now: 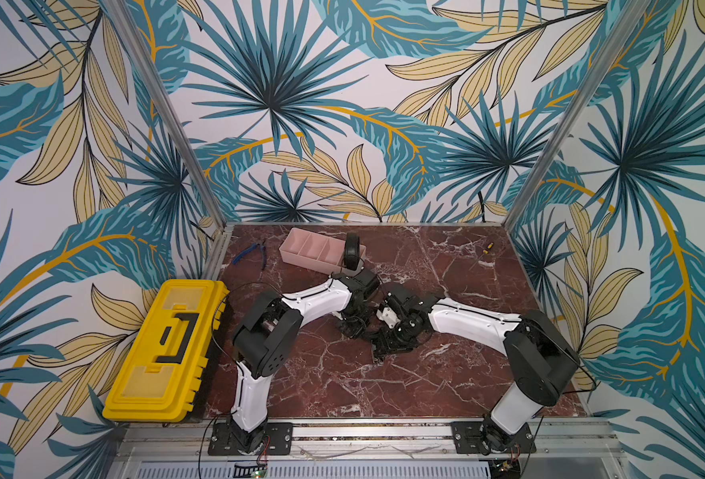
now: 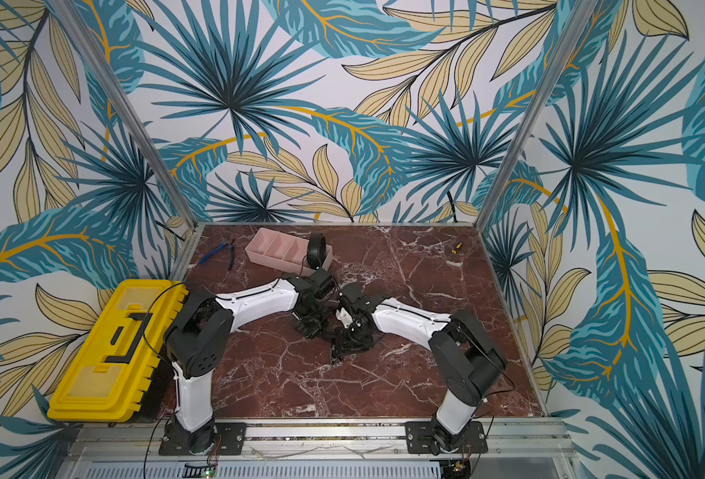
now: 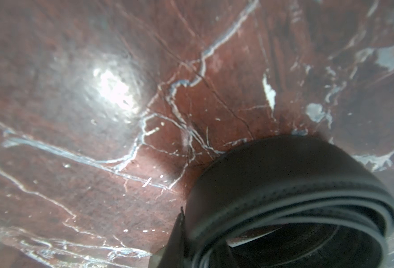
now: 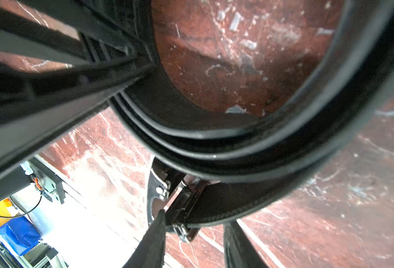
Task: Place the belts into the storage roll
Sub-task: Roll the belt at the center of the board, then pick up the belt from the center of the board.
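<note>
One coiled belt (image 1: 351, 249) stands in the end compartment of the storage roll (image 1: 307, 260) while the left gripper (image 4: 138, 62), jaws clamped, grips the second belt (image 3: 284, 181) near the middle of the table (image 1: 446, 373), and the right gripper (image 4: 196, 218) has its jaws parted around the buckle (image 4: 179, 201), so a firm, level lift should keep it coiled.

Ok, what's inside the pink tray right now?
One coiled belt stands on edge in the rightmost compartment of the pink tray. The other three compartments look empty. The coil hides its own compartment's floor, so anything beneath it cannot be seen.
</note>
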Robot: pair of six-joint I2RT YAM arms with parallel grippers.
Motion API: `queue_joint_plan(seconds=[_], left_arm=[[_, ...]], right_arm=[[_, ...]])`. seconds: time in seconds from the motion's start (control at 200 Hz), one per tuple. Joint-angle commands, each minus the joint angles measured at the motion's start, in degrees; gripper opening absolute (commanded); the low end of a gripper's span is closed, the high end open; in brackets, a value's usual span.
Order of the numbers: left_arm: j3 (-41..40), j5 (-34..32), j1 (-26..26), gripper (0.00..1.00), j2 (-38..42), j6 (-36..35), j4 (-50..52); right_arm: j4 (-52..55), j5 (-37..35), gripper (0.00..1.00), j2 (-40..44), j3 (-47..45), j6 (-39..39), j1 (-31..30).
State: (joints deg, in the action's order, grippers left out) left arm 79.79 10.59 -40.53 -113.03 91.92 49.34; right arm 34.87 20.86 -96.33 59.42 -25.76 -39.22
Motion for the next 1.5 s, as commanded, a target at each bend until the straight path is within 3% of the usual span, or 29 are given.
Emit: queue_joint_plan(seconds=[0.0,0.21,0.305,0.746,0.971,1.167,1.492], left_arm=[[-1.8,0.7,-1.0,0.0,-2.2,-2.2,-1.9],[-2.2,1.8,-1.0,0.0,-3.3,-5.7,-1.9],[-2.2,1.7,-1.0,0.0,-3.5,-6.5,-1.7],[-0.9,1.7,-1.0,0.0,-4.0,-7.3,0.7],[1.3,1.6,-1.0,0.0,-5.2,-8.0,3.3],[3.6,1.7,-1.0,0.0,-6.6,-8.6,5.3],[3.8,2.3,-1.0,0.0,-7.0,-6.4,5.5]], right_arm=[[-2.1,0.9,0.42,3.3,-1.1,-0.3,0.7],[-4.5,-0.9,0.51,10.9,-4.0,-1.5,4.8],[-2.6,-1.7,0.53,10.5,-2.4,0.1,7.5],[7.3,-4.1,0.55,-9.8,16.0,9.6,10.7],[9.8,-8.1,0.55,-15.5,20.8,12.3,10.7],[9.9,-10.5,0.49,-19.6,23.9,14.6,10.6],[9.0,-11.4,0.42,-22.5,23.7,12.4,8.6]])
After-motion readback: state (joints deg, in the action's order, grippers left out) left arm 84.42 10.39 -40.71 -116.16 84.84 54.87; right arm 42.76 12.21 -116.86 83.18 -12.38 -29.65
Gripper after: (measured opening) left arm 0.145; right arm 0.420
